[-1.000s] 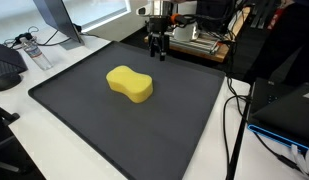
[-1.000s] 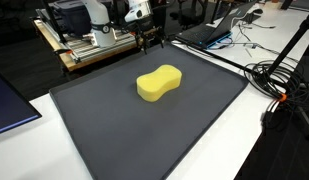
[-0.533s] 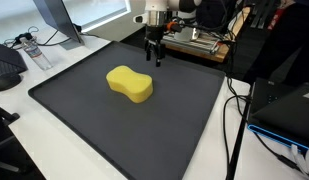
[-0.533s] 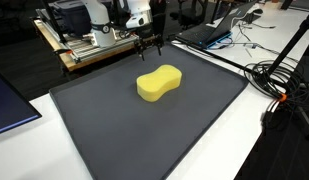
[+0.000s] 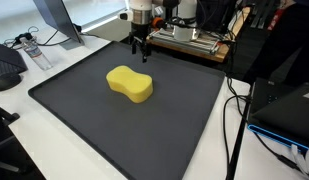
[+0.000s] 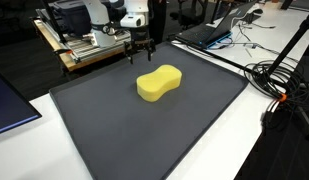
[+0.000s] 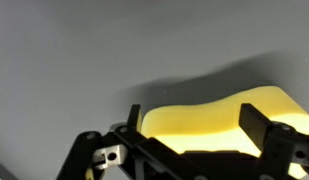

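Over the dark mat (image 5: 144, 130) (a cluttered bench (image 5: 199, 40) behind), the hand (image 5: 140, 52) hangs spread near a sponge (image 5: 130, 84).

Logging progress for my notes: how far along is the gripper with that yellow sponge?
Done: nothing yet; the yellow sponge lies untouched on the dark mat. In hand: the gripper hangs open above the mat's far edge, apart from the sponge. Left: closing the gap and any contact.

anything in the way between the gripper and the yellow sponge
Nothing visible does. The open gripper hangs near the far edge of the mat, and only bare dark mat lies between it and the yellow sponge.
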{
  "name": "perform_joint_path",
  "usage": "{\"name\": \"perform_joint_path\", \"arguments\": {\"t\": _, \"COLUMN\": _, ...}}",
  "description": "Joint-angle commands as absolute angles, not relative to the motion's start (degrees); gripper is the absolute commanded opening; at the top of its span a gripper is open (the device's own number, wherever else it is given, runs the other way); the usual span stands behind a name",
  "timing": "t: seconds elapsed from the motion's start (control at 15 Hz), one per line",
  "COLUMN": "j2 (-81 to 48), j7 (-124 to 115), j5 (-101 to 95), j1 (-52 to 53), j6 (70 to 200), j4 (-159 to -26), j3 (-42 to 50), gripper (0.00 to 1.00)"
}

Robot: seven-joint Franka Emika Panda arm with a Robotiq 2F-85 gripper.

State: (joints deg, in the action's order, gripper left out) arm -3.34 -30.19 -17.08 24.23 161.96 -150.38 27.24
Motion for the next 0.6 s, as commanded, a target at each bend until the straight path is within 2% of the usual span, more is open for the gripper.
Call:
{"name": "perform_joint_path", "arguments": {"t": 0.0, "j2": 5.53, "j7": -39.73, "j5": -27.48, "j1": 18.9, "j6": 146.44, "j4": -146.66, "j3": 16.51, "gripper": 1.0}}
{"name": "perform_joint_path", "arguments": {"t": 0.33, "j2": 12.99, "j7": -31.72, "j5": -13.59, "j1": 13.76, "j6": 125.25, "j4": -138.87, "j3": 1.12, "gripper": 1.0}}
{"name": "perform_joint_path", "arguments": {"t": 0.47, "j2": 14.07, "j7": -30.43, "j5": -13.36, "j1": 11.46, "j6": 122.68, "j4": -135.89, "j3": -2.02, "gripper": 1.0}}
{"name": "perform_joint_path", "arguments": {"t": 0.53, "j2": 12.89, "j7": -32.25, "j5": -13.88, "j1": 10.31, "j6": 125.56, "j4": -137.9, "j3": -3.41, "gripper": 1.0}}
